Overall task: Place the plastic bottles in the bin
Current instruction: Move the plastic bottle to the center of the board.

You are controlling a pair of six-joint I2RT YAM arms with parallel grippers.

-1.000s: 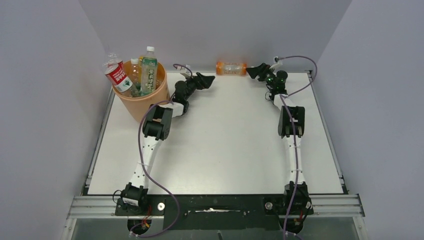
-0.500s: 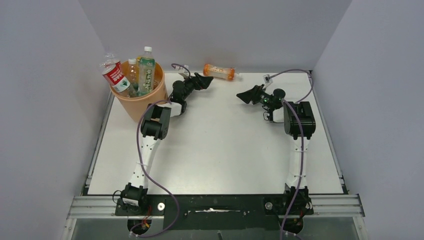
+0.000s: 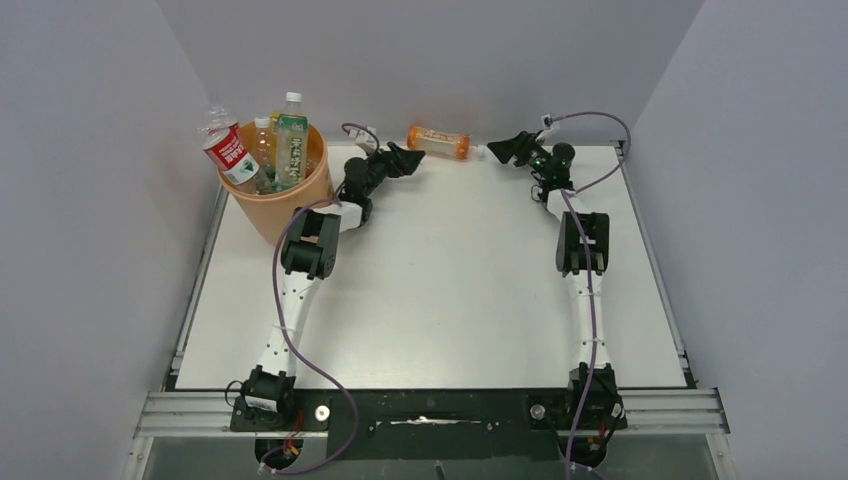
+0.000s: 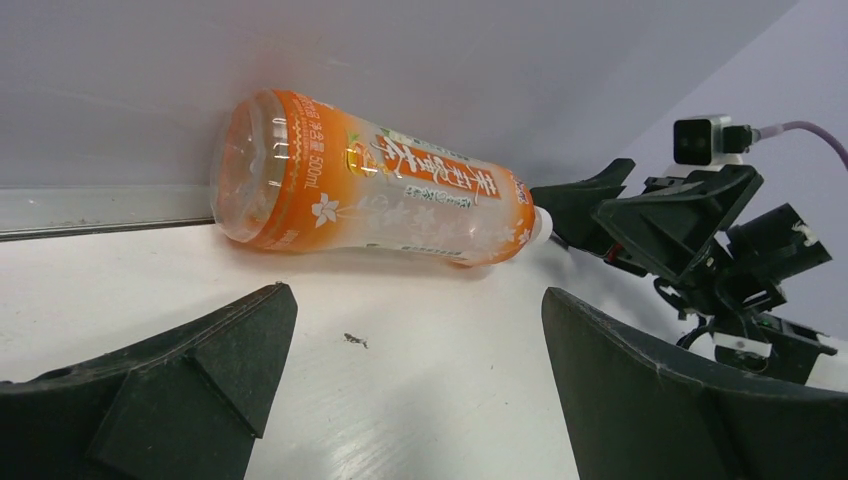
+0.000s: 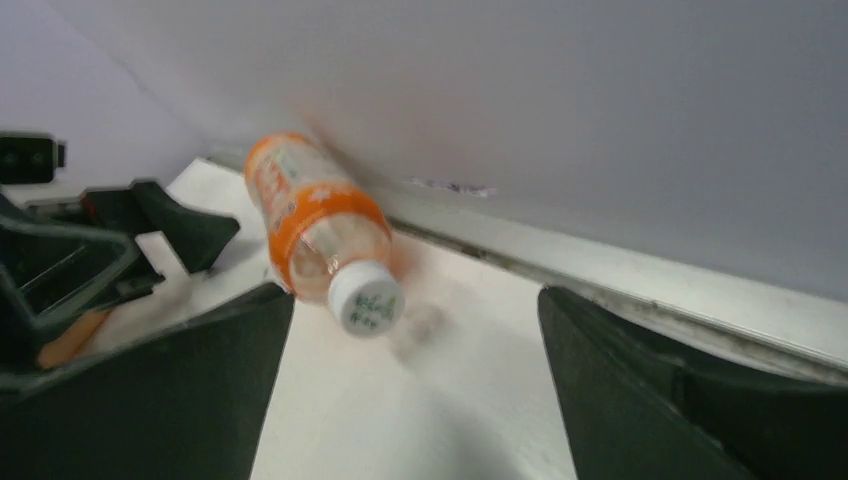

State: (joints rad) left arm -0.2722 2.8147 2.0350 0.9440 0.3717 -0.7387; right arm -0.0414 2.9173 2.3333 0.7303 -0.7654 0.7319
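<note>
Rolling is the main risk. The only bottle (image 3: pixel 438 141) out on the bench (image 3: pixel 450 290) lies on its side at the far edge, against the back wall (image 3: pixel 430 60), cap toward the right hand (image 3: pixel 497 150), base toward the left hand (image 3: pixel 412 157). Both hands are wide open and empty. The right one is at the cap; contact unclear. A nudge from either end likely skids or spins it along the wall. The wall blocks a finger going behind it, so a grip across the body looks tight. The hands sit close enough to clash. The bin (image 3: pixel 280 215), far left beside the left arm, is crowded with upright bottles (image 3: pixel 290 150), so a drop may bounce off them.
</note>
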